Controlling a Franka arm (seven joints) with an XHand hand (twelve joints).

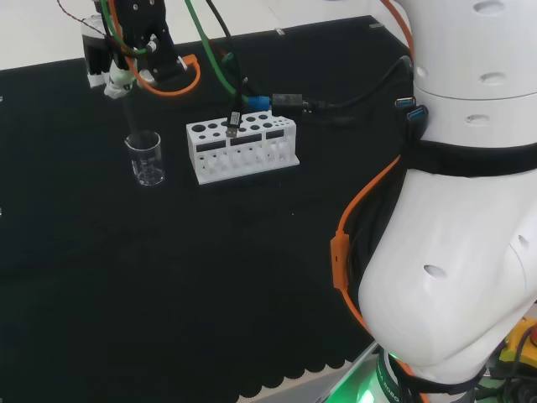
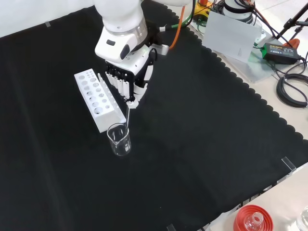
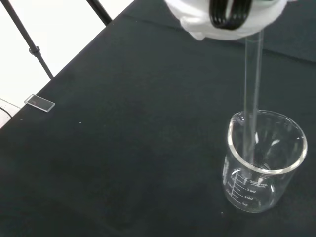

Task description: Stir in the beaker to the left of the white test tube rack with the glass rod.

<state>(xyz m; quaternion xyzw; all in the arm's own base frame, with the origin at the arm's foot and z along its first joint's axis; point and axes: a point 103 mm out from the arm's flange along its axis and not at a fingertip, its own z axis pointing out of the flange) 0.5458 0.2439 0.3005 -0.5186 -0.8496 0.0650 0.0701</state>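
One clear beaker (image 1: 146, 159) stands on the black worktop (image 1: 168, 277), just left of the white test tube rack (image 1: 242, 148) in the head view. Above it, the robot hand (image 2: 126, 79) pinches a glass rod (image 3: 252, 103) whose lower end dips inside the beaker

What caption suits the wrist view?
The hand holds a glass rod dipped into a clear beaker on black cloth.

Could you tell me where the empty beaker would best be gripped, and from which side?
Grip the beaker around its straight mid-wall, probably from the side facing away from the test tube rack. From above, the glass rod and robot hand stand in the way.
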